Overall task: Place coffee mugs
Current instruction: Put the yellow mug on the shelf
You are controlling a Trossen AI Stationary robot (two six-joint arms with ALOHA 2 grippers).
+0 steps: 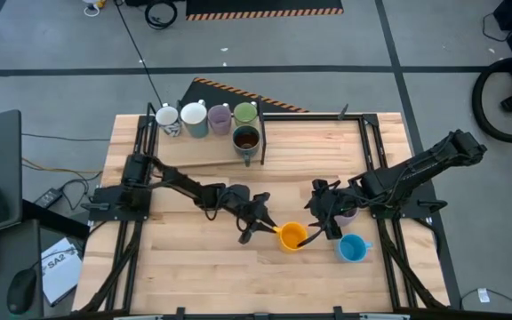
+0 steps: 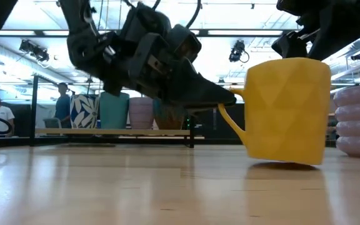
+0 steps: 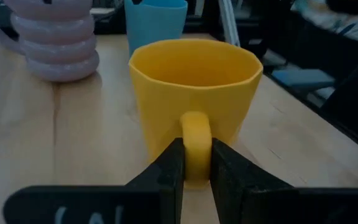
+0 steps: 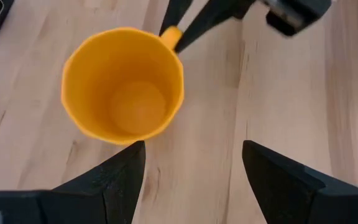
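Observation:
An orange mug (image 1: 292, 236) stands near the table's middle with its handle toward the left, and my left gripper (image 3: 196, 180) is shut on that handle. In the low view the orange mug (image 2: 286, 112) is slightly tipped, handle side raised. My right gripper (image 4: 194, 168) hangs open just above and to the right of the orange mug (image 4: 123, 84) and touches nothing. A blue mug (image 1: 352, 249) and a lilac mug (image 3: 58, 40) stand upright to its right. My left gripper pinches the orange mug's handle (image 3: 196, 134) between its two fingers (image 3: 169, 171), one on each flat side of the loop. The fingers come nearly level from the table's left. The mug stays mouth up and slightly tilted; whether its base still touches the table I cannot tell.
Several mugs stand in a row at the far left on a raised board: a patterned white one (image 1: 168, 118), a pale one (image 1: 194, 117), a lilac one (image 1: 220, 116), a green one (image 1: 245, 113) and a dark brown one (image 1: 246, 140). Bare wood lies along the near edge.

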